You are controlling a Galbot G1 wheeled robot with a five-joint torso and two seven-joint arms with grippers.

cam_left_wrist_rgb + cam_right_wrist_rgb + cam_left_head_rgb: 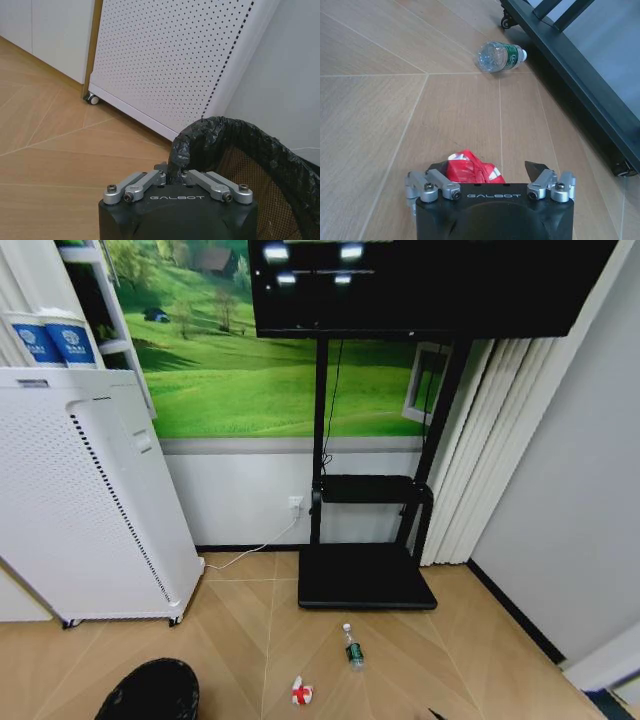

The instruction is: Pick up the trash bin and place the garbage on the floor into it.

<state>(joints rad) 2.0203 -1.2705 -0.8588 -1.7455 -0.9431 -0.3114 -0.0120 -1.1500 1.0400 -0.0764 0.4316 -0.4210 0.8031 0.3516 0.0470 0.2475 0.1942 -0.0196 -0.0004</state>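
The trash bin is a black mesh basket lined with a black bag, at the lower left of the head view. My left gripper is shut on the bagged rim of the trash bin. Of the garbage, a small clear bottle with a green label and a crumpled red-and-white wrapper lie on the wooden floor. My right gripper is open, low over the floor, with the wrapper showing between its fingers. The bottle lies farther ahead of it.
A white perforated appliance on castors stands at the left, close behind the bin. The flat black TV-stand base lies just beyond the bottle, its edge running along the right wrist view. Walls close in at the back and right.
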